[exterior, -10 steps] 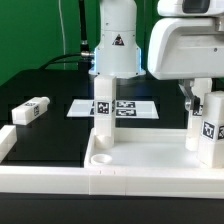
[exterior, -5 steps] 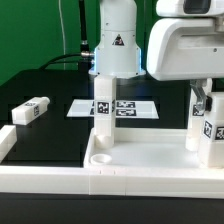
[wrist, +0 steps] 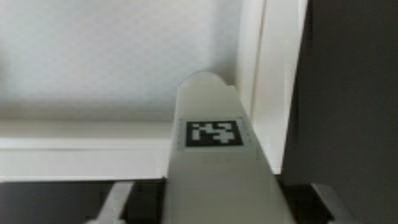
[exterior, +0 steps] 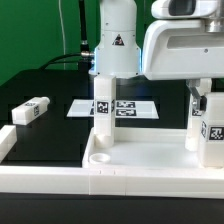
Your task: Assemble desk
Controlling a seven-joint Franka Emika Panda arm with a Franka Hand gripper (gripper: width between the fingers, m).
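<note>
The white desk tabletop point(exterior: 150, 160) lies tray-side up near the front, and its floor and rim show in the wrist view point(wrist: 107, 60). One white leg point(exterior: 101, 115) stands upright in its far corner on the exterior view's left. My gripper point(exterior: 203, 103) is at the near corner on the exterior view's right, shut on a second upright leg point(exterior: 212, 135). In the wrist view this tagged leg point(wrist: 217, 160) runs between my fingers point(wrist: 125, 203). A third leg point(exterior: 30, 110) lies loose on the black table on the exterior view's left.
The marker board point(exterior: 130, 107) lies flat behind the tabletop, in front of the arm's base point(exterior: 116, 50). A long white border rail point(exterior: 40, 178) runs along the front and up the exterior view's left side.
My hand has turned and shifted a little toward the exterior view's left. The tag on the held leg has moved slightly to the left with it. The other legs have not moved.
</note>
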